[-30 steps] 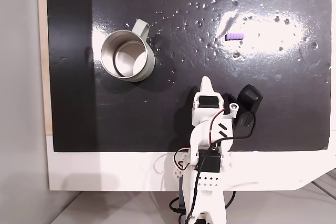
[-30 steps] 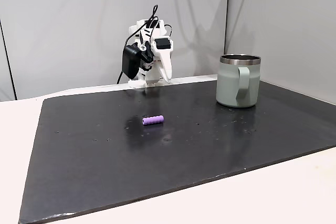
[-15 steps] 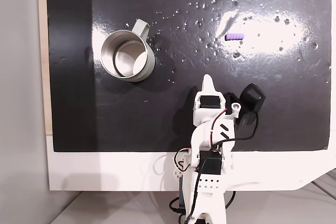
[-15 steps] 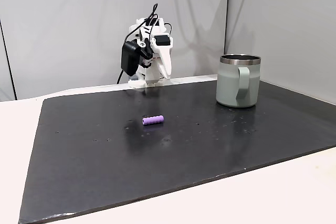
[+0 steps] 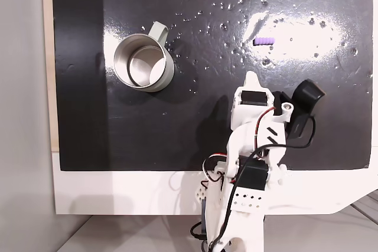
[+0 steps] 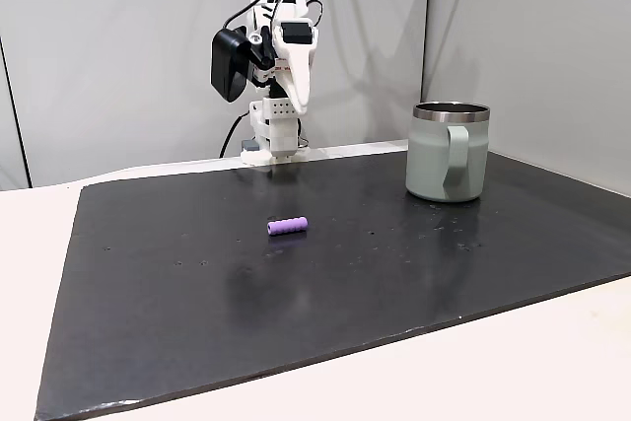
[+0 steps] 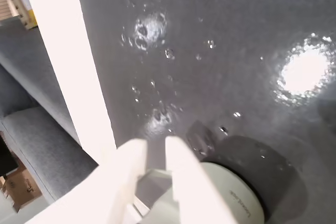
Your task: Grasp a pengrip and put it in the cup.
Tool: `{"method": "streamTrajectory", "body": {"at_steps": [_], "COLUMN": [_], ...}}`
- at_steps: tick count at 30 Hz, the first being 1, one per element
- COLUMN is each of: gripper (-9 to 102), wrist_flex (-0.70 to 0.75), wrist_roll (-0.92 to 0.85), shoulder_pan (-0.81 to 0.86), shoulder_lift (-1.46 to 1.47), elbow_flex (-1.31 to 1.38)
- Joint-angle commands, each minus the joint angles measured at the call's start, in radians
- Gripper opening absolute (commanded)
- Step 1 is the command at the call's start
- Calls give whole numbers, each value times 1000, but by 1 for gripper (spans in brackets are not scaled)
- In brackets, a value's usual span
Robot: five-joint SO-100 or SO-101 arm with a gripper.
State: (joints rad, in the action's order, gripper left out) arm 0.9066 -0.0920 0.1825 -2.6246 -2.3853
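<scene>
Pengrip (image 6: pixel 287 226) well apart from cup (image 6: pixel 447 151); wrist-view gripper (image 7: pixel 155 148) fingers slightly apart.

- We see a purple ribbed pengrip (image 6: pixel 287 226).
- We see a cup (image 6: pixel 448 152) with a pale greenish-grey wall and shiny steel inside.
- We see a black mat (image 6: pixel 394 273), speckled with white glare.
- We see a white gripper (image 6: pixel 294 101).
</scene>
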Motion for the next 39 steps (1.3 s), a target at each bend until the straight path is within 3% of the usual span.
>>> {"method": "streamTrajectory", "body": {"at_steps": [1, 18, 28, 39], "gripper": [0, 5, 20, 20], "wrist_flex": [29, 179, 216, 225], "wrist_roll": [-15, -72, -78, -74], "shoulder_pan": [8, 67, 106, 110], "shoulder_lift": [173, 854, 1098, 1339], "elbow_flex": [184, 693, 890, 1032]}}
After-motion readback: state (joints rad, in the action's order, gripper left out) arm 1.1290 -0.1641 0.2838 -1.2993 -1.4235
